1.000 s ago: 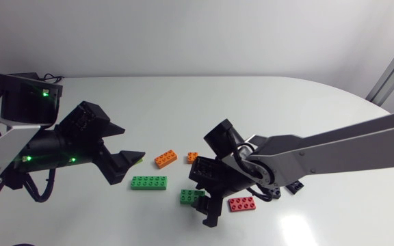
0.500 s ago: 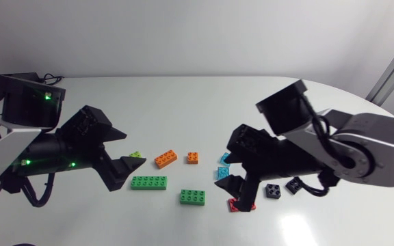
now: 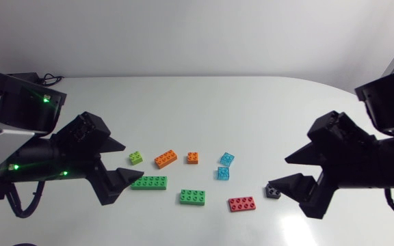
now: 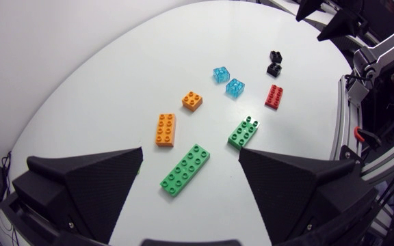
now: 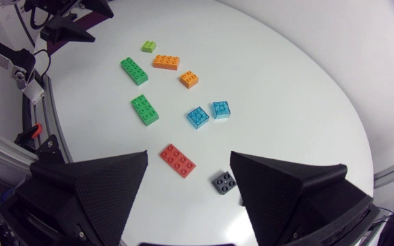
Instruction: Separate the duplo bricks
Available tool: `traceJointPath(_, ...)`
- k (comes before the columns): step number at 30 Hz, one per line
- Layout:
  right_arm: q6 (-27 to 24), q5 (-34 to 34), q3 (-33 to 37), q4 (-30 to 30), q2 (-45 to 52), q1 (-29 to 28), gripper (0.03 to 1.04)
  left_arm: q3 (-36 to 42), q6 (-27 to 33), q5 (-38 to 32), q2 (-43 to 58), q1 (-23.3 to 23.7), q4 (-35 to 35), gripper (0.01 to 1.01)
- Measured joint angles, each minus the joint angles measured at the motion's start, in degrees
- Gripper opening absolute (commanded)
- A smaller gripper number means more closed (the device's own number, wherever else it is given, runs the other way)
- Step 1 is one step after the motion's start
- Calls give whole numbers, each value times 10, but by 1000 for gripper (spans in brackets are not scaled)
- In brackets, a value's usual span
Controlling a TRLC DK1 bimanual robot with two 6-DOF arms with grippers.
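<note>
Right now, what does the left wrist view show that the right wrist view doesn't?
Only left wrist: a second small black plastic brick next to the first black brick; the right wrist view shows just one. Only right wrist: the small lime-green plastic brick. Both: long green brick, short green brick, long orange brick, small orange brick, two translucent blue bricks, red brick.
</note>
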Motion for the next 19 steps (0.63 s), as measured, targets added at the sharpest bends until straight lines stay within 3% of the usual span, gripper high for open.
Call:
traceJointPath(4,10,0,14,-43,-39,-15,985,10,-9,0,-12,0,-28,980)
traceJointPath(10,17,0,38,-87,-71,-43,992,22,-17,0,-27,-1,-51,980)
traceJointPath(19,28,0,49,-108,-93,-56,992,23,-24,-7,-39,-14,-57,980)
